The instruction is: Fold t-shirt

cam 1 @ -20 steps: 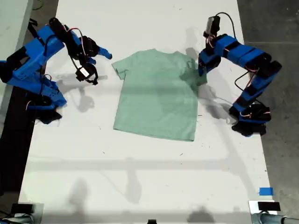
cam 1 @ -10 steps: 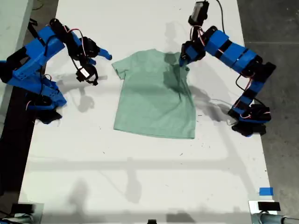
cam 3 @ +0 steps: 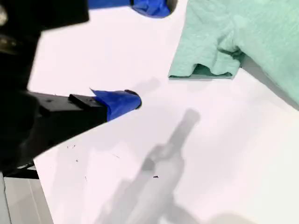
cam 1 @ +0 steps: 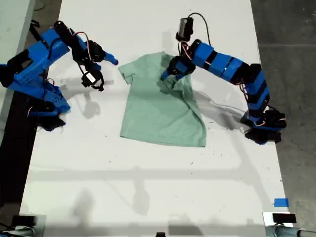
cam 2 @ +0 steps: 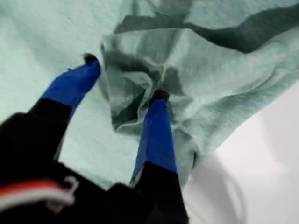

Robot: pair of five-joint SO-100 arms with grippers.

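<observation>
Since before, my first pincer [cam 1: 167,75], clamped on the t-shirt [cam 1: 158,111] sleeve, dragged it inward; my second pincer [cam 3: 140,51] waits apart.

The t-shirt [cam 1: 160,106] is plain pale mint green — no print. The table [cam 1: 148,187] is white. Both arms are bright blue with black joints; my first gripper [cam 2: 122,77] and my second gripper [cam 3: 142,51] have blue fingers — black at the base.

A white table [cam 1: 148,187] carries the mint-green t-shirt [cam 1: 158,113] above its middle, toward twelve o'clock, and a small blue tape patch [cam 1: 281,202] at five o'clock.
</observation>
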